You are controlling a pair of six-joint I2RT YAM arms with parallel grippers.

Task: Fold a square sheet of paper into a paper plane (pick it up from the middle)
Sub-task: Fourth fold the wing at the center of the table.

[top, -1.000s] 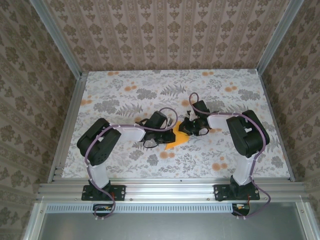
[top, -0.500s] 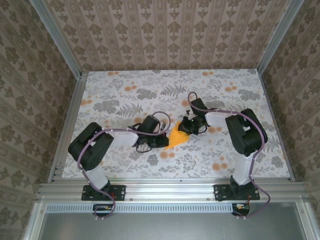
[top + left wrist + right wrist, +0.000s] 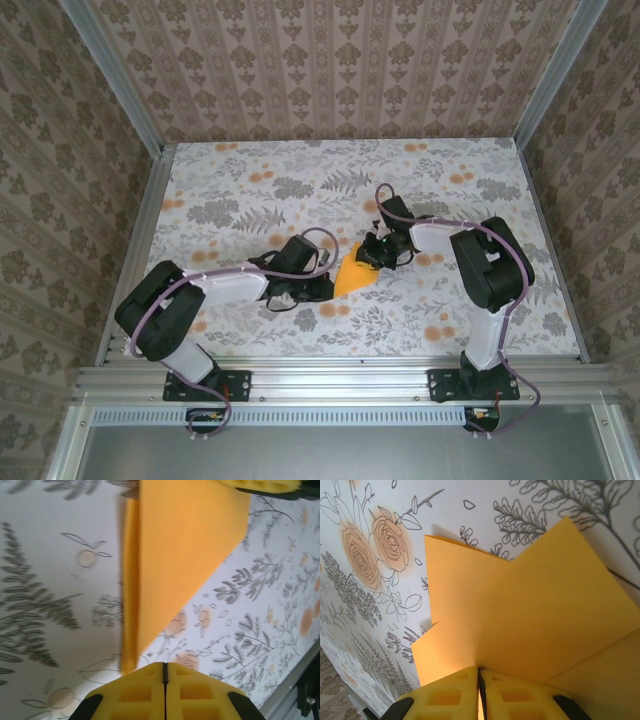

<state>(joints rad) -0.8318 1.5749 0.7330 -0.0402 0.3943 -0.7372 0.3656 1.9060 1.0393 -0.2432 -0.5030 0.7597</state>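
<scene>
Risk: right tool (image 3: 478,672) rests slightly open on the folded square sheet of paper (image 3: 352,276). A sideways pull from either arm may tear the thin layers or skew the crease.

Left tool (image 3: 164,669) is closed at the sheet's left corner; unclear whether it pinches paper. A slip there would likely let the flap spring open.

Sheet lies mid-desk (image 3: 250,190), between both tools.

Left arm reaches low to the right, right arm folds leftward, wrists close together.
</scene>
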